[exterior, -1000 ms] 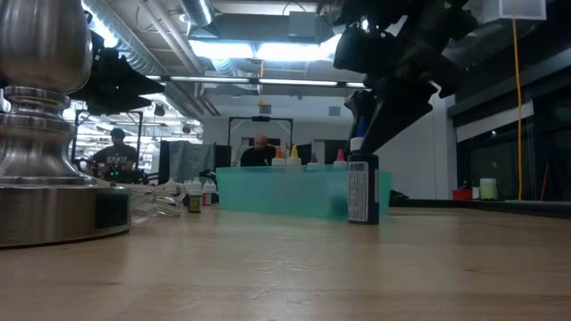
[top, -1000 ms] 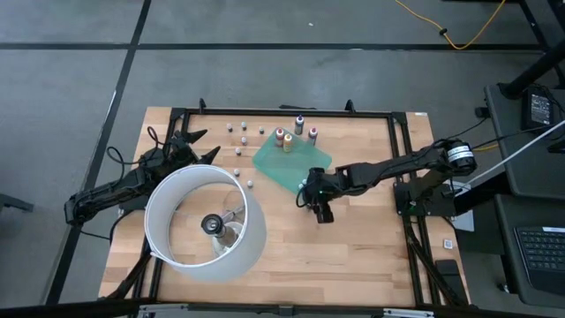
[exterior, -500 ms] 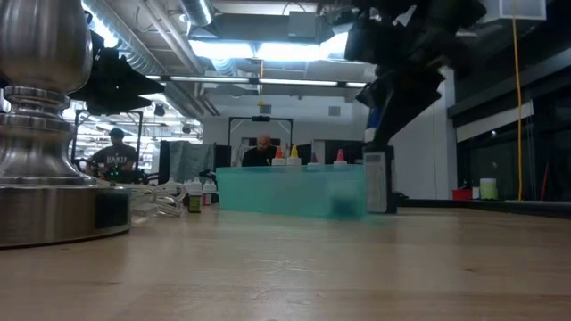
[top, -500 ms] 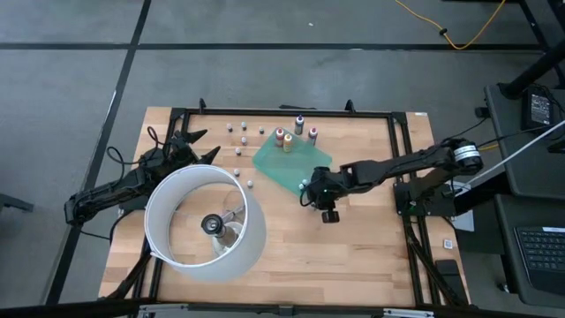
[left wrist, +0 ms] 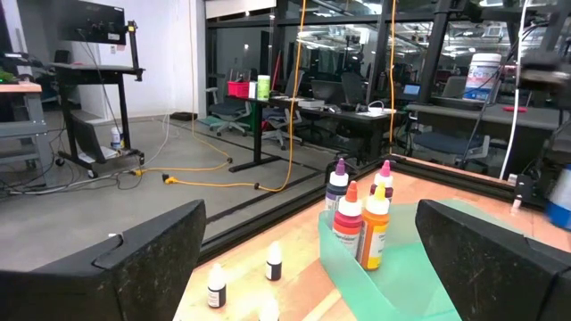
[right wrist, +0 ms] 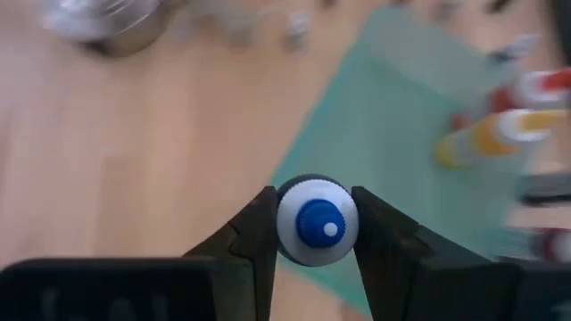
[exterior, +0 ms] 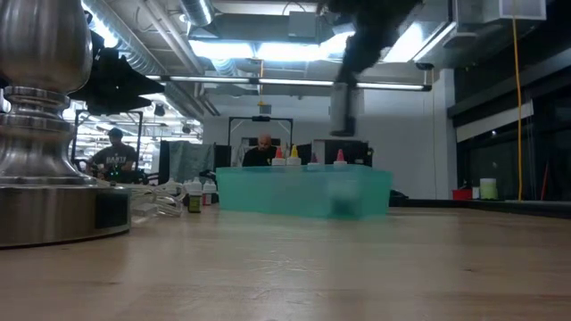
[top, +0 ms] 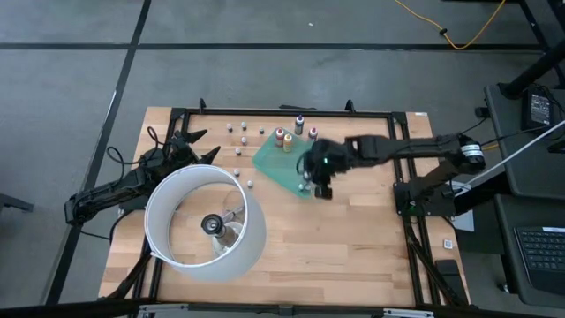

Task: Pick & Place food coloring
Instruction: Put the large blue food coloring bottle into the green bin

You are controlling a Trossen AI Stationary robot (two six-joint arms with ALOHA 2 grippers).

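A second earlier the blue-capped bottle (right wrist: 317,222) stood on the wood just off the green sheet's (top: 282,163) near corner, my right pincer (top: 316,168) closing around it. Now I had lifted it clear and carried it over that corner of the sheet, and the table-level view no longer showed it standing in front of the sheet. My right fingers (right wrist: 252,234) pinched the bottle on both sides of its white shoulder, cap toward my wrist camera, with the sheet and bare wood beneath.

On the far part of the sheet stood the orange bottle (top: 279,135) and yellow bottle (top: 288,140); a pink bottle (top: 312,134) and a dark bottle (top: 299,123) stood at or just past the sheet's far edge, I could not tell which. Small pale bottles (top: 241,139) lay scattered on the table beyond the sheet, toward the lamp (top: 205,222), whose white ring covered the table's left half. Small pale-capped bottles stood between my load and the sheet.

My right arm reached across from the table's right edge, stretched nearly straight toward the sheet. My left pincer (top: 196,147) waited beside the lamp's far rim, fingers (left wrist: 143,259) spread wide and holding nothing.
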